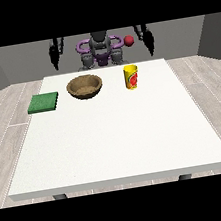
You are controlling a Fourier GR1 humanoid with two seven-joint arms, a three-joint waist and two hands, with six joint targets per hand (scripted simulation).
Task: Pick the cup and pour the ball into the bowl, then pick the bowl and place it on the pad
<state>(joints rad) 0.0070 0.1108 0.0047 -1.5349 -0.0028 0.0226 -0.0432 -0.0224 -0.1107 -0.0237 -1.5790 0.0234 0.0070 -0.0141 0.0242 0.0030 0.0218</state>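
Both hands (55,55) (147,40) hang raised behind the table (118,146), fingers unreadable, so I'd bring the view's-right one level to the upright cup (131,77) beside the bowl (84,86).

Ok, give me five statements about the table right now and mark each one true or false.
1. The wooden bowl sits between the green pad and the yellow cup. True.
2. The bowl already rests on the pad. False: it stands on the white table, apart from the pad.
3. The cup stands upright. True.
4. The hand at the view's right is holding the cup. False: it hangs raised behind the table's far edge, well clear of the cup.
5. The hand at the view's left rests in the bowl. False: it too hangs behind the far edge, touching nothing.
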